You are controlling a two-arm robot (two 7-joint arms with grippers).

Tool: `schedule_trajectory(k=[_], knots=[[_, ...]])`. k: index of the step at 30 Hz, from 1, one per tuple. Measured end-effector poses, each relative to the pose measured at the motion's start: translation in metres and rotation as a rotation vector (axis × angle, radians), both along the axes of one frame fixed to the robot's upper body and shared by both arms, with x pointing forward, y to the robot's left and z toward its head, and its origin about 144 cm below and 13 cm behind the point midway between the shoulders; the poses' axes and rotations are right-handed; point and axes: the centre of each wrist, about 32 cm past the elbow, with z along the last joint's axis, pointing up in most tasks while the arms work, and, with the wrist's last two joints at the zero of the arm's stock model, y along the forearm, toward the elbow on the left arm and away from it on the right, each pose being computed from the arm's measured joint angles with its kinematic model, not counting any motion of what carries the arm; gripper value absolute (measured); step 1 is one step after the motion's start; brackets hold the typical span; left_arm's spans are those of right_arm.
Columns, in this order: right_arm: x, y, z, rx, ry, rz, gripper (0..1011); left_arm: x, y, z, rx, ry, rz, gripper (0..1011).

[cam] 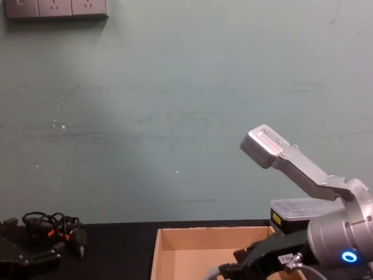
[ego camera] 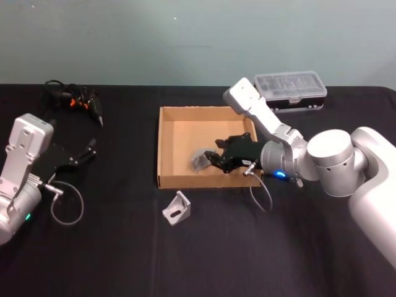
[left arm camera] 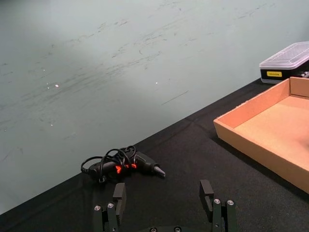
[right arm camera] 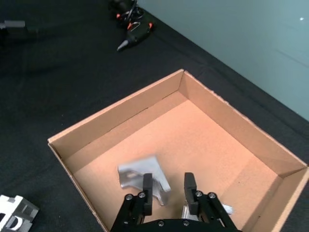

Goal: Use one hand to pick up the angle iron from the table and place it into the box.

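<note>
The right gripper [ego camera: 214, 162] hangs low inside the box [ego camera: 162, 148]. Its two black fingers [right arm camera: 147, 186] are parted, with bare cardboard showing between them, and they have hold of nothing. An angle iron [ego camera: 199, 161], pale grey metal, is just beside the fingertips on their left, over the near part of the box floor. In the right wrist view it sits partly behind one finger, and I cannot tell whether it lies flat on the cardboard. A small blue light [ego camera: 279, 174] glows on the wrist behind the gripper.

A second angle iron [ego camera: 177, 208] stands on the black table [ego camera: 124, 247] just in front of the box's near wall, a slot in its face.

Behind the box, by the table's far right, sits a clear-lidded black case [ego camera: 291, 90]. It carries a yellow label [left arm camera: 273, 74], but the writing on it is too small to read.

The left gripper [ego camera: 86, 150] is parked well to the left over the table, its fingers [left arm camera: 119, 195] spread wide and empty. Beyond it lies a black and orange tool [ego camera: 79, 102] with a coiled cable.
</note>
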Motion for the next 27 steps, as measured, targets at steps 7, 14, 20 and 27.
schedule_trajectory(k=[7, 14, 20, 27], knots=[[-0.007, -0.006, 0.009, 0.036, -0.030, -0.010, 613, 0.000, 0.000, 0.000, 0.000, 0.000, 0.000, 1000], [-0.020, -0.016, 0.020, 0.078, -0.069, -0.021, 807, 0.000, 0.000, 0.000, 0.000, 0.000, 0.000, 1000], [-0.038, -0.028, 0.033, 0.132, -0.080, -0.027, 976, 0.000, 0.000, 0.000, 0.000, 0.000, 0.000, 1000], [-0.057, -0.033, 0.045, 0.168, -0.068, -0.024, 1000, 0.000, 0.000, 0.000, 0.000, 0.000, 0.000, 1000]])
